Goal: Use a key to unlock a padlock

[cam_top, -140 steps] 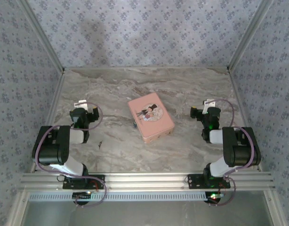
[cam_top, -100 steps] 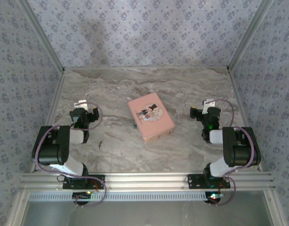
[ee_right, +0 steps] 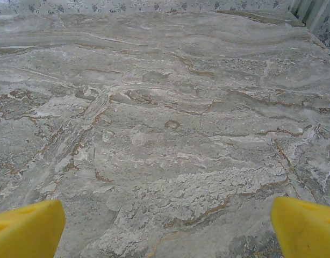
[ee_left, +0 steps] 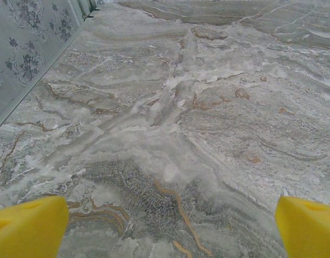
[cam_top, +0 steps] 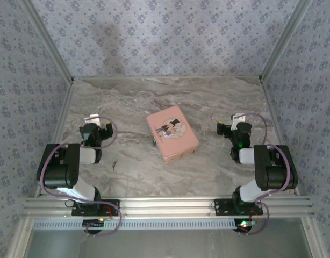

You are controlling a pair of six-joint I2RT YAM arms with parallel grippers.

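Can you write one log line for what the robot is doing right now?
left gripper: open, empty | right gripper: open, empty | key: on table, untouched | padlock: beside pink tin

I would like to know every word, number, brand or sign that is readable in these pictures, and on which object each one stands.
No text can be read in these pictures.
The pink tin: a round picture on the lid, any lettering too small to read.
The white tag on the left arm and the white tag on the right arm: both too small to read.
The padlock: too small to show any marking.
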